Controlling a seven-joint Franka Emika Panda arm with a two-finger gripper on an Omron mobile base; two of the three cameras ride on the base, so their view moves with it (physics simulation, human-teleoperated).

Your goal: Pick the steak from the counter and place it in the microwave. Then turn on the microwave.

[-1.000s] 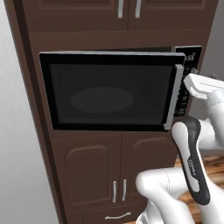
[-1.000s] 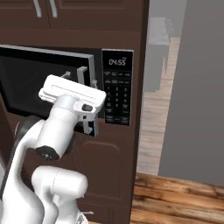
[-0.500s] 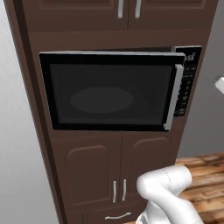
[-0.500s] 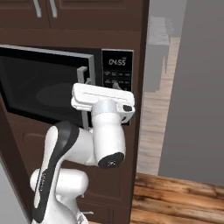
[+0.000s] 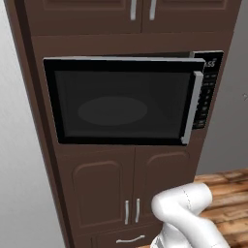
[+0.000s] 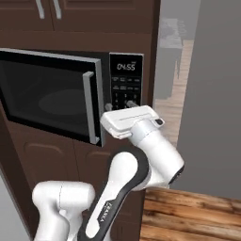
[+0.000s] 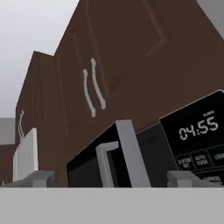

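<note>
Up at the microwave point(image 6: 56, 94) now, centre-left of the right base frame, built into tall dark brown cabinetry point(image 5: 121, 193). Door not fully flush, standing slightly ajar, grey handle point(image 6: 92, 107) jutting out at the door's right edge. Dark glass with a dim oval of the turntable point(image 5: 112, 110) behind it; steak impossible to make out through that glass, so no telling from here whether it lies inside. No table with it in sight either.

End effector point(image 6: 120, 104) hovering just in front of the keypad point(image 6: 124, 92), right of the handle, below the lit clock display point(image 6: 126, 67). Jaws spread wide, holding nothing: in the hand view two grey fingertips point(image 7: 37, 178) far apart at the bottom, handle between them, display above the right one.

Looks like the switching-on step, judging by the aim at the buttons. Start key: stiff, small, flat, so a straight push with one fingertip, not a grip. Risk of clipping the neighbouring key or nudging the protruding door edge. Door probably wants pressing shut first.
</note>
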